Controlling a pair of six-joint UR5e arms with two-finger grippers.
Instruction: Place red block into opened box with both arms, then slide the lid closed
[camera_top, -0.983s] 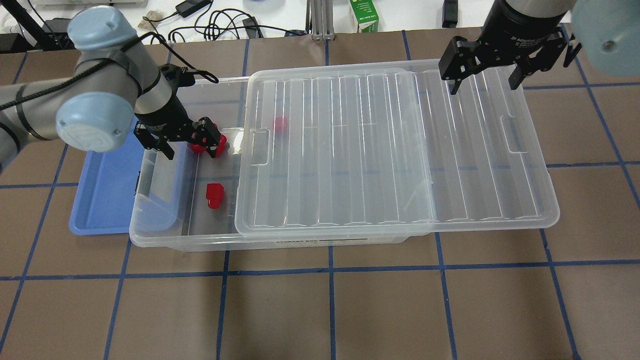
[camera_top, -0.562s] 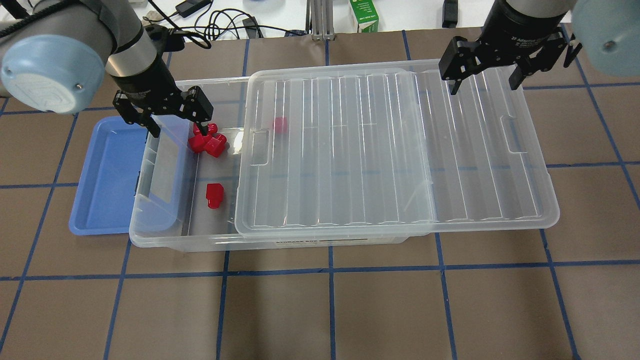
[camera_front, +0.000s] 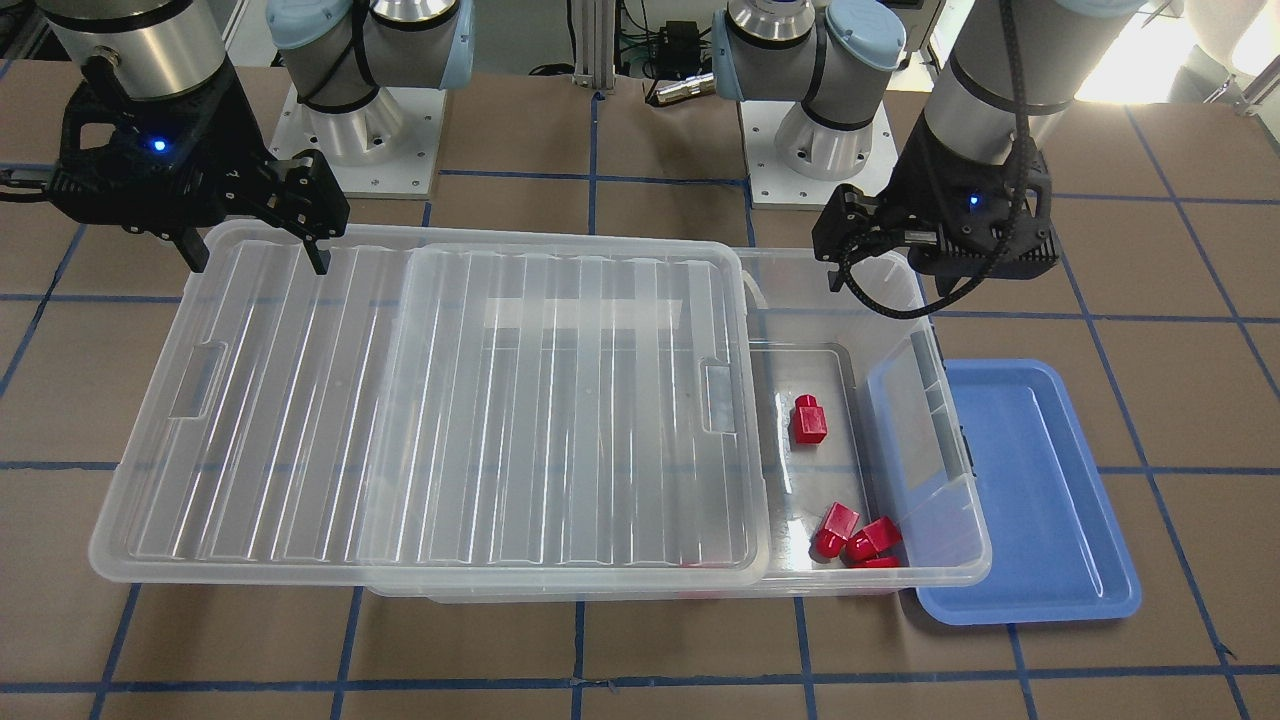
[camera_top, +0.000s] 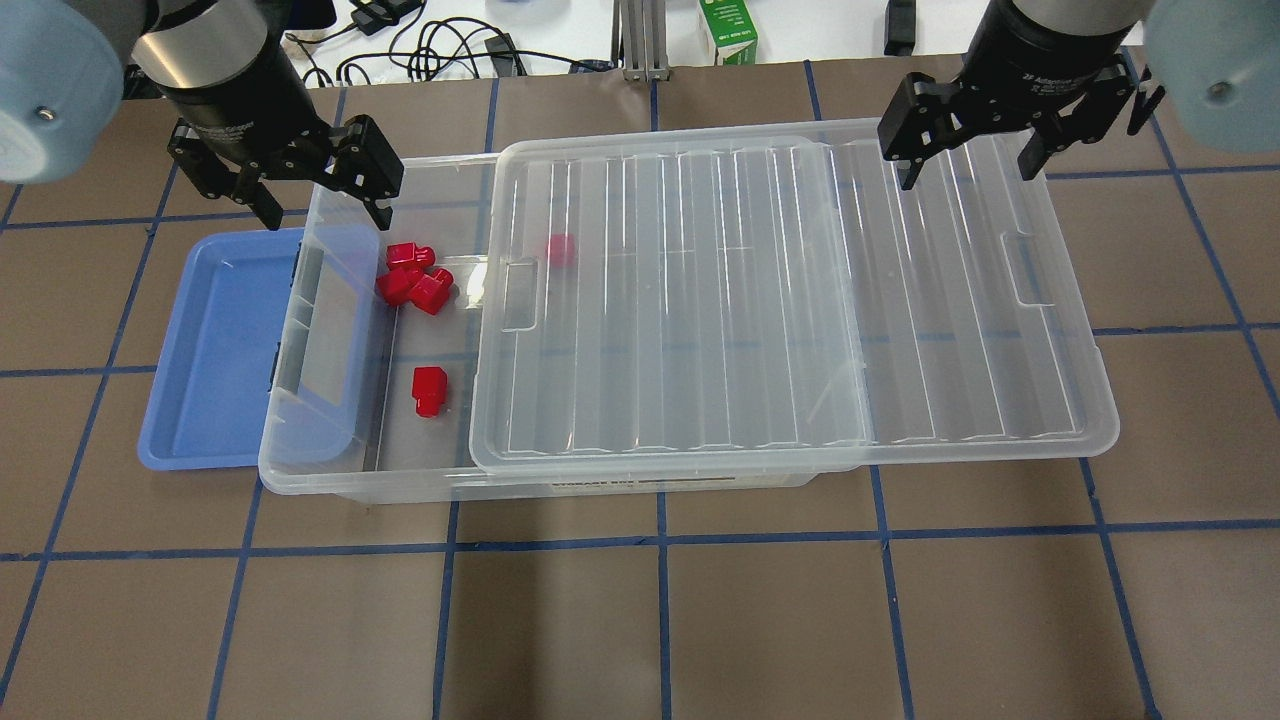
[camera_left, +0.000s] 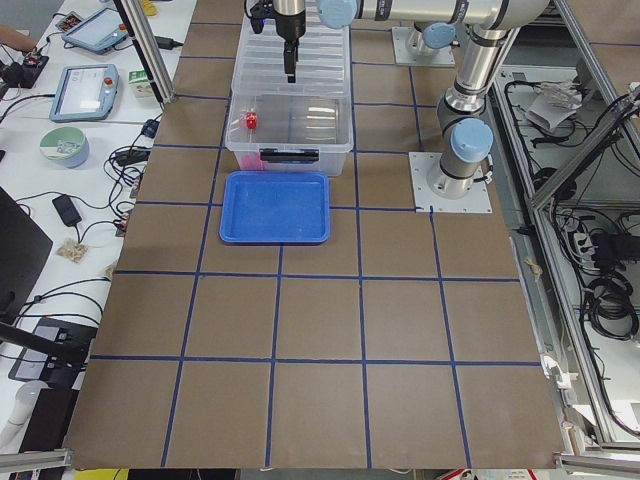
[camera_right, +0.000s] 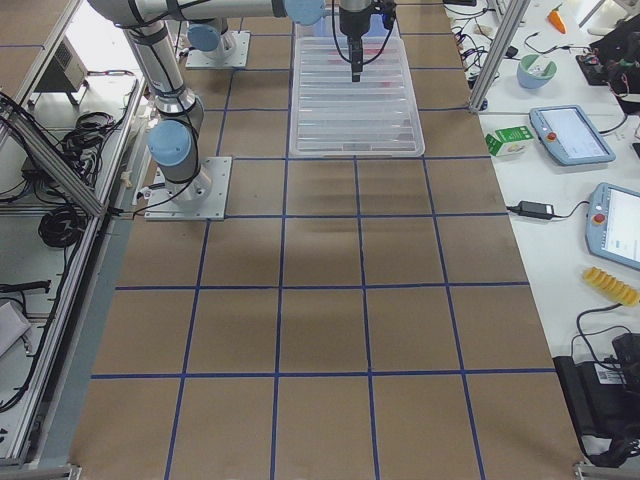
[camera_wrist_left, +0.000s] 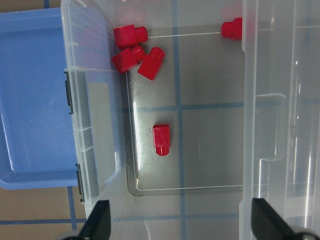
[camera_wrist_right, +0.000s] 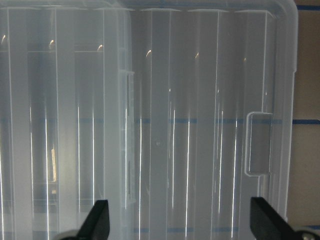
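A single red block (camera_top: 429, 390) lies on the floor of the clear box (camera_top: 300, 478), in its uncovered left end; it also shows in the left wrist view (camera_wrist_left: 161, 140). The ribbed clear lid (camera_top: 780, 300) sits shifted to the right and overhangs the box's right end. My left gripper (camera_top: 322, 208) hangs open and empty above the box's far left corner. My right gripper (camera_top: 967, 168) is open and empty over the lid's far right edge.
A bunch of like red blocks (camera_top: 412, 276) lies in the box near its far wall, and one more (camera_top: 560, 248) shows through the lid. A shallow blue tray (camera_top: 205, 350) lies against the box's left end. Cables and a green carton (camera_top: 728, 32) sit beyond the table.
My left gripper has lifted away from the bunch of red blocks and moved back toward the box's far left corner. The right gripper, the lid and the single block have not moved.
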